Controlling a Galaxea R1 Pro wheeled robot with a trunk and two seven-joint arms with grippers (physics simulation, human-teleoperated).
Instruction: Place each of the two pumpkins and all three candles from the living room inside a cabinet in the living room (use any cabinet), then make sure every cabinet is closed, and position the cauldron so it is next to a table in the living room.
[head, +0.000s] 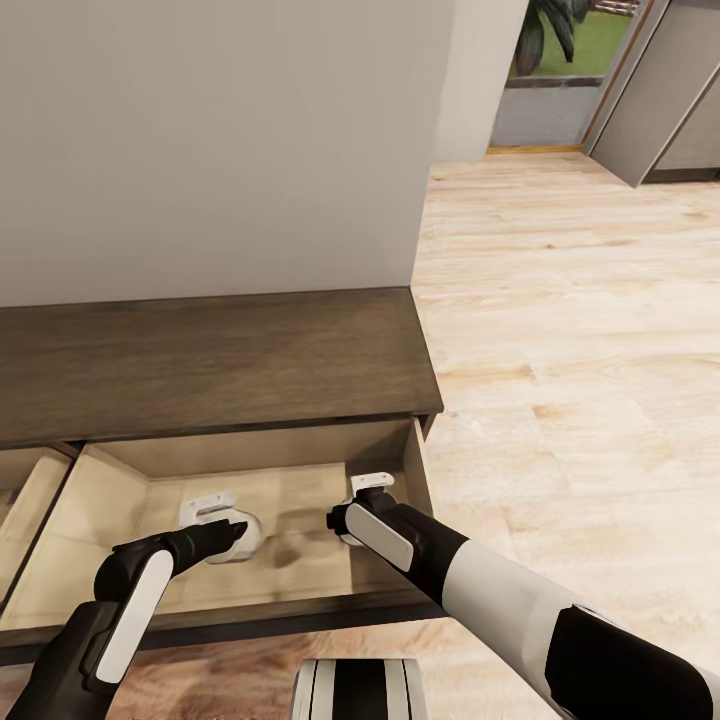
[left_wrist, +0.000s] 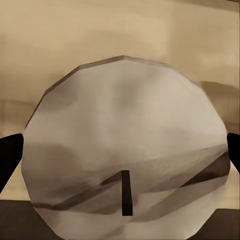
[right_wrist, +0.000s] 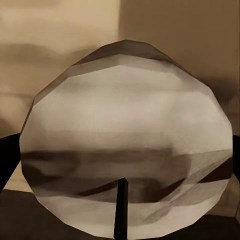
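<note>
Two candles inside open cabinet drawer, each end effector pinching one.

The scene is viewed from the head camera steeply downward over both arms onto the cabinet and its open pale drawer, with plank floor beyond. Each wrist camera is pointed along its fingers, very near a candle. The drawer interior is shared by all three views
</note>
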